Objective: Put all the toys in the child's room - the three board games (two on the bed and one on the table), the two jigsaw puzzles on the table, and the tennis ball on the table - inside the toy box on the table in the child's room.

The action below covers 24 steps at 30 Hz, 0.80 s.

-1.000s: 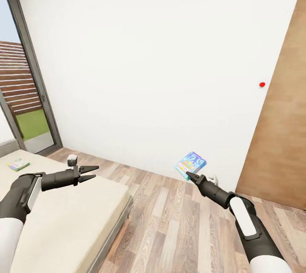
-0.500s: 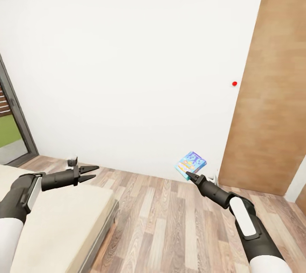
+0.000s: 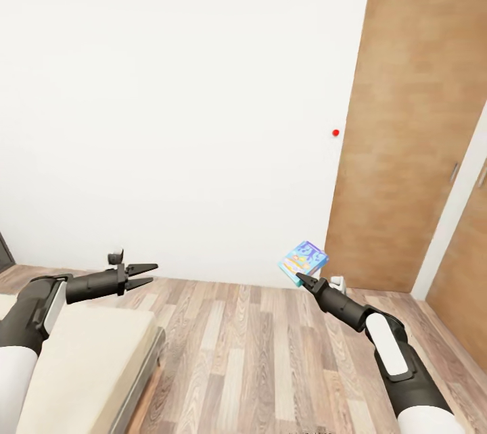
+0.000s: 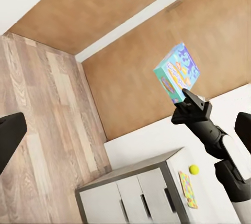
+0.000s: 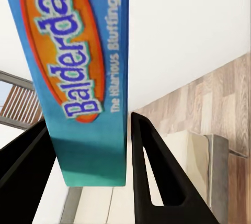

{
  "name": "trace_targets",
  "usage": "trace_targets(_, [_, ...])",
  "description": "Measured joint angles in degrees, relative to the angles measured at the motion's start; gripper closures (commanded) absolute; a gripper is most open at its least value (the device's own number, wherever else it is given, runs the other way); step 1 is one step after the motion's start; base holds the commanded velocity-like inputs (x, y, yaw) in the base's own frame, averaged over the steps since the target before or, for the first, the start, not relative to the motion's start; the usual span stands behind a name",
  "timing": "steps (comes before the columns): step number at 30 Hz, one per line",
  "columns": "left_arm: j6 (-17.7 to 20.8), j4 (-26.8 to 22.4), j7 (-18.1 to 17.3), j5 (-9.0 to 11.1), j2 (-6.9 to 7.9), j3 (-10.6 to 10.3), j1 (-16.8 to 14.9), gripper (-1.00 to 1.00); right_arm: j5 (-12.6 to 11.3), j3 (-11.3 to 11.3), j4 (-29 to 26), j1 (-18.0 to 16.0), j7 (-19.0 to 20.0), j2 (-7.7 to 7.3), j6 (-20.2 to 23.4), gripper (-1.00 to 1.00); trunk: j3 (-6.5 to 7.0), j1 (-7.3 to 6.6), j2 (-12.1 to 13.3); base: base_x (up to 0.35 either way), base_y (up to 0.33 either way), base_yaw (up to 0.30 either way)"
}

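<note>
So the whole view has swung right since a second ago: the glass door and the game that lay on the bed are gone from the head view, the red dot (image 3: 335, 132) on the wall has slid left, and a wooden door (image 3: 399, 130) now takes up the right side. The arms themselves sit in the same spot in the picture, so that's the camera turning, not them.

Right gripper (image 3: 302, 278) is clamped on the blue game (image 3: 304, 261), pinching its lower edge, with the box standing tilted up above the fingertips. In the right wrist view you can read "Balderdash" on the box side (image 5: 78, 67), squeezed between the two black fingers (image 5: 151, 177). The left wrist view catches the same game (image 4: 178, 72) held up in front of the door.

Left gripper (image 3: 149, 274) has nothing in it, fingers parted a bit, hanging out over the foot end of the bed (image 3: 88, 359).

Past the arms it's wood plank floor (image 3: 270, 353) and a plain white wall. Only the beige corner of the bed is in the head view, at lower left.

The left wrist view also picks up the counter (image 4: 157, 187) with its white drawers, and on its top the ball (image 4: 194, 169) sits just beside a puzzle (image 4: 187, 188), both near the edge next to the right arm.
</note>
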Motion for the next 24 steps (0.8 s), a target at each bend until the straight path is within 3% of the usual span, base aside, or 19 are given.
trace_targets(11, [0.0, 0.0, 0.07, 0.0, -0.22, 0.0, 0.0, -1.0, 0.0, -0.04, 0.04, 0.0, 0.0, -0.24, 0.0, 1.0, 0.25, 0.0, 0.0, 0.0, 0.0, -0.279])
trace_targets(24, [0.0, 0.0, 0.0, 0.01, -0.07, -1.56, 0.0, -1.0, 0.03, 0.0, 0.03, 0.0, 0.0, -0.06, 0.0, 1.0, 0.55, 0.0, 0.0, 0.0, 0.0, -0.279])
